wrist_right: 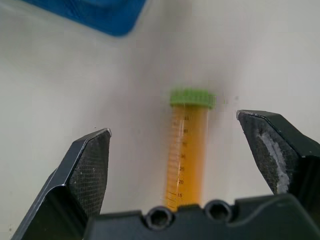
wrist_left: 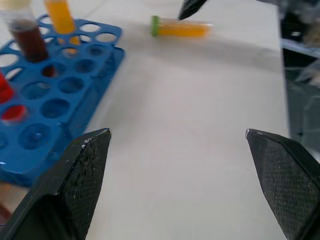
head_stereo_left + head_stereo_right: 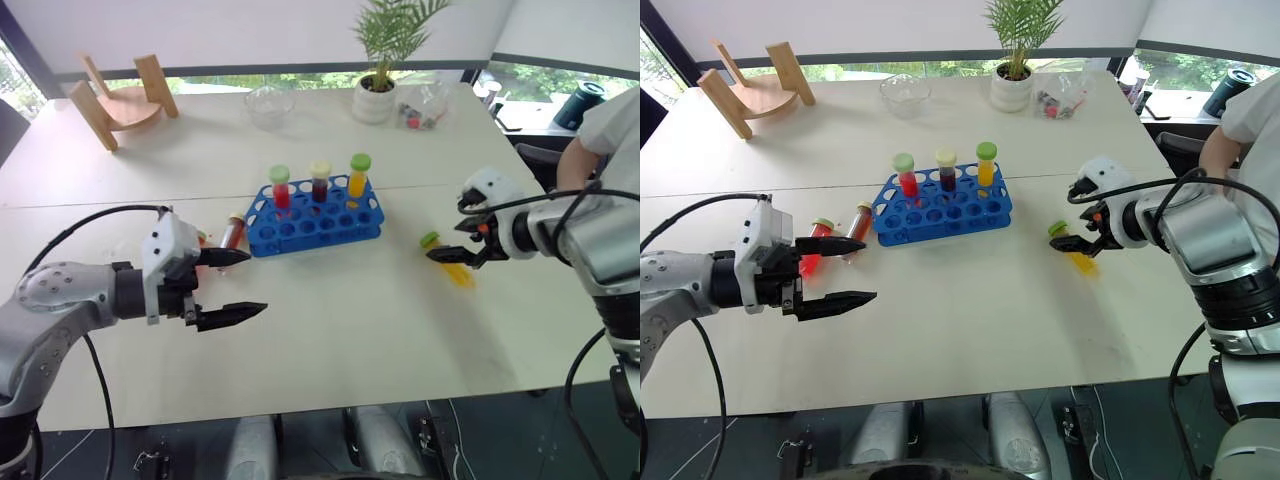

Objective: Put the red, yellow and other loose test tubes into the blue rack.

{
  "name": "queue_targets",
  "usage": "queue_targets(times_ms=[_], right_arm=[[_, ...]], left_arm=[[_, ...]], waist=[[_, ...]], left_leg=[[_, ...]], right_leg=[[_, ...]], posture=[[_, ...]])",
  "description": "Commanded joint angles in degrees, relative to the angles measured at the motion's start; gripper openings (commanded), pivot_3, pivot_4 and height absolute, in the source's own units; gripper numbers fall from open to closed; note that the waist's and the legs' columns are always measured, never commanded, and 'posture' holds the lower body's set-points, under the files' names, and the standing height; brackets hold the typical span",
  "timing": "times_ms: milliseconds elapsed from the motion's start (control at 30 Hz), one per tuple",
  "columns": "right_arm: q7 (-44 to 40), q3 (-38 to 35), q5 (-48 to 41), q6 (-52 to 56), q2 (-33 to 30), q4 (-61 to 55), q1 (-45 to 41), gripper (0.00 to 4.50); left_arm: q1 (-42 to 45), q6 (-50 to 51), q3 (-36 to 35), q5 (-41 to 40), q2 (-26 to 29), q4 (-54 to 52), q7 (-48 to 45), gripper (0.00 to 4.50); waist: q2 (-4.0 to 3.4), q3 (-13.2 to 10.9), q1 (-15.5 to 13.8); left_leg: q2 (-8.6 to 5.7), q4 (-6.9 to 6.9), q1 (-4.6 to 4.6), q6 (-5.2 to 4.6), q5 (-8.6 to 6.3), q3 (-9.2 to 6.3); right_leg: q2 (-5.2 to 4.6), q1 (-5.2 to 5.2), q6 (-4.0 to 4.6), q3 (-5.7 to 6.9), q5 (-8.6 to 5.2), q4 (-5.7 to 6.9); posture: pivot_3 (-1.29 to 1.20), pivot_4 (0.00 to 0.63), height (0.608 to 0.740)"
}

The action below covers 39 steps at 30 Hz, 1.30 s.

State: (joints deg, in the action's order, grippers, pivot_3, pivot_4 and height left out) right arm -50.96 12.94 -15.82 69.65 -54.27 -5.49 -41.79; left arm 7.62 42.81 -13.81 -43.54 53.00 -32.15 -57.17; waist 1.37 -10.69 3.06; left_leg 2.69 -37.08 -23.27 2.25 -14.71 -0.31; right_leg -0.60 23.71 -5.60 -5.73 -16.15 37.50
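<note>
Right now I've got both grippers hovering over the counter [image 3: 330, 330] w/ nothing held. Left gripper [image 3: 843, 270] sits near the left end of the blue rack [image 3: 315, 228], fingers spread wide, pointing across toward the rack. Right gripper [image 3: 458, 243] is also wide open, angled down over a loose yellow tube [image 1: 189, 152] w/ green cap; in the right wrist view that tube lies flat on the counter between the two fingers, touching neither as far as I can tell. The rack stands mid-counter & already carries three upright tubes along its far row: a bright red one w/ green cap [image 3: 280, 187], a dark red-brown one w/ pale cap [image 3: 319, 182], a yellow one w/ green cap [image 3: 358, 176]. Two more loose tubes lie on the counter just beside the rack's left end: a dark red-brown tube w/ tan cap [image 3: 859, 222] & a bright red tube w/ green cap [image 3: 814, 247], the latter partly behind the left gripper's upper finger. Far side of the counter: a wooden stand [image 3: 118, 100], a glass bowl [image 3: 268, 104], a potted plant [image 3: 380, 60]. A person's arm [image 3: 590, 150] shows at the right edge.
</note>
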Motion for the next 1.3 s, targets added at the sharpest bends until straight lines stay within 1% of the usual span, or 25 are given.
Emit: queue_targets(times_ms=[33,133,233,400,433,500,533,567,633,667,700,733,767,833,900,967,1100,1200,1300], right_arm=[[-5.0,8.1,3.4,-5.1,1.3,12.8,-4.3,4.50],[-7.8,11.8,6.0,-9.6,3.3,21.0,-6.8,4.50],[-9.7,13.5,8.3,-12.8,5.4,27.5,-9.3,3.66],[-13.1,13.8,10.6,-15.1,7.6,32.4,-12.3,1.09],[-13.2,13.4,11.1,-15.6,7.9,32.6,-12.7,0.85],[-12.3,9.8,9.6,-12.9,9.4,32.0,-14.5,0.84],[-11.2,6.8,8.2,-12.1,10.4,30.7,-15.2,0.84],[-9.7,3.0,6.4,-12.1,11.8,29.1,-15.5,0.84],[-4.5,-6.9,2.1,-15.2,16.3,25.0,-14.2,0.84],[-1.0,-11.9,0.0,-20.3,19.7,21.5,-11.7,0.84],[2.7,-17.0,-2.2,-28.3,24.4,18.1,-8.6,0.84],[5.7,-20.8,-3.9,-34.0,28.4,15.5,-6.1,0.84],[7.7,-23.1,-4.8,-37.5,31.1,13.9,-4.4,0.84],[11.3,-25.1,-5.6,-41.6,35.9,11.9,-1.5,0.84],[12.6,-25.8,-7.4,-49.3,41.7,10.4,2.1,0.84],[13.1,-25.3,-7.2,-54.5,44.6,10.8,4.0,0.84],[12.2,-22.1,-4.5,-64.0,47.7,16.2,6.0,0.84],[12.3,-21.3,-4.0,-68.7,49.2,21.0,5.5,0.84],[12.2,-21.2,-3.8,-71.8,49.4,25.2,4.9,0.84]], left_arm=[[1.1,-2.0,0.4,0.5,1.7,1.6,-2.7,4.43],[1.7,-2.4,0.6,0.7,2.0,2.1,-3.1,4.43],[1.6,-2.7,0.1,1.0,2.6,2.0,-3.2,4.50],[1.0,-3.3,-0.6,1.3,3.3,2.2,-3.2,4.50],[0.9,-3.3,-0.9,1.4,3.4,2.2,-3.0,4.50],[0.7,-3.3,-1.4,1.6,3.5,2.4,-2.6,4.50],[0.6,-3.2,-1.9,1.6,3.5,2.4,-2.3,4.50],[0.4,-3.2,-2.4,1.6,3.6,2.5,-2.1,4.50],[0.3,-3.0,-3.3,1.4,3.3,2.5,-1.2,4.50],[0.4,-2.7,-3.7,1.1,2.8,2.4,-0.4,4.50],[0.6,-2.2,-3.9,0.6,2.3,2.3,0.6,4.50],[0.8,-1.8,-4.0,0.2,1.9,2.1,1.4,4.50],[0.8,-1.6,-4.0,-0.1,1.7,2.0,1.9,4.50],[1.1,-1.4,-3.6,-0.4,1.5,1.7,2.6,4.50],[1.8,-0.9,-2.9,-1.0,1.2,1.6,3.6,4.50],[2.2,-0.6,-2.5,-1.2,1.1,1.6,4.1,4.50],[2.6,-0.1,-1.7,-1.5,1.2,1.1,4.8,4.50],[2.9,0.3,-1.7,-2.0,1.7,0.7,5.1,4.50],[2.7,0.9,-2.4,-2.4,1.9,0.3,5.2,4.50]], waist=[[0.01,0.0,-0.2],[0.02,0.0,-0.3],[0.06,0.0,0.2],[0.07,0.0,0.9],[0.07,0.0,1.0],[0.06,0.0,1.1],[0.06,0.0,1.2],[0.04,0.0,1.3],[-0.02,0.0,1.3],[-0.03,0.0,1.1],[0.01,0.0,0.9],[0.02,0.0,0.9],[0.04,0.0,0.8],[0.03,0.0,0.5],[0.03,0.0,0.2],[0.01,0.0,0.3],[-0.01,0.0,1.0],[-0.01,0.0,1.2],[-0.02,0.0,1.1]], left_leg=[[0.00,-0.01,-0.17,-0.01,-0.01,0.00],[-0.01,-0.01,-0.22,-0.01,-0.01,0.09],[0.01,-0.08,-0.17,-0.01,-0.01,0.13],[0.02,-0.10,-0.12,0.00,0.00,0.09],[0.02,-0.08,-0.12,0.00,0.00,0.09],[0.04,-0.06,-0.11,0.00,0.00,0.09],[0.04,-0.05,-0.10,0.00,0.00,0.10],[0.04,-0.04,-0.11,0.00,0.00,0.11],[0.04,-0.03,-0.17,0.00,0.00,0.16],[0.01,-0.04,-0.21,0.00,0.00,0.18],[0.01,-0.03,-0.22,0.00,0.00,0.16],[0.02,0.01,-0.25,0.00,0.00,0.04],[0.04,-0.01,-0.25,0.00,0.00,0.01],[0.02,0.03,-0.32,0.01,0.00,-0.04],[-0.05,-0.05,-0.35,0.05,0.02,0.01],[-0.10,-0.09,-0.35,0.09,0.04,0.05],[-0.08,-0.09,-0.26,0.19,0.10,0.07],[0.00,-0.05,-0.19,0.19,0.11,0.05],[0.01,0.01,-0.17,0.19,0.11,0.05]], right_leg=[[0.00,0.19,-0.19,0.00,0.10,0.00],[-0.01,0.28,-0.18,-0.03,0.10,0.00],[0.00,0.23,-0.17,-0.05,0.10,0.00],[0.01,0.14,-0.17,-0.04,0.11,0.01],[0.01,0.15,-0.18,-0.04,0.12,0.01],[0.03,0.16,-0.19,-0.04,0.13,0.02],[0.04,0.19,-0.19,-0.04,0.13,0.05],[0.04,0.24,-0.19,-0.06,0.13,0.09],[0.04,0.43,-0.20,-0.12,0.13,0.32],[0.03,0.55,-0.20,-0.16,0.13,0.49],[0.05,0.60,-0.19,-0.16,0.13,0.54],[0.10,0.59,-0.18,-0.11,0.12,0.54],[0.11,0.59,-0.16,-0.07,0.10,0.57],[0.06,0.58,-0.17,-0.02,0.09,0.54],[-0.06,0.57,-0.19,-0.04,0.10,0.52],[-0.12,0.54,-0.23,-0.06,0.12,0.52],[-0.07,0.54,-0.26,-0.08,0.16,0.63],[0.04,0.52,-0.22,-0.07,0.16,0.66],[0.05,0.53,-0.20,-0.07,0.15,0.67]], posture=[[0.00,0.150,0.740],[0.00,0.150,0.740],[0.00,0.150,0.740],[0.00,0.150,0.740],[0.00,0.150,0.740],[0.00,0.150,0.740],[0.00,0.150,0.740],[0.00,0.150,0.740],[0.00,0.150,0.740],[0.00,0.150,0.740],[0.00,0.150,0.740],[0.00,0.150,0.740],[0.00,0.150,0.740],[0.00,0.150,0.740],[0.00,0.150,0.740],[0.00,0.150,0.740],[0.00,0.150,0.740],[0.00,0.150,0.740],[0.00,0.150,0.740]])
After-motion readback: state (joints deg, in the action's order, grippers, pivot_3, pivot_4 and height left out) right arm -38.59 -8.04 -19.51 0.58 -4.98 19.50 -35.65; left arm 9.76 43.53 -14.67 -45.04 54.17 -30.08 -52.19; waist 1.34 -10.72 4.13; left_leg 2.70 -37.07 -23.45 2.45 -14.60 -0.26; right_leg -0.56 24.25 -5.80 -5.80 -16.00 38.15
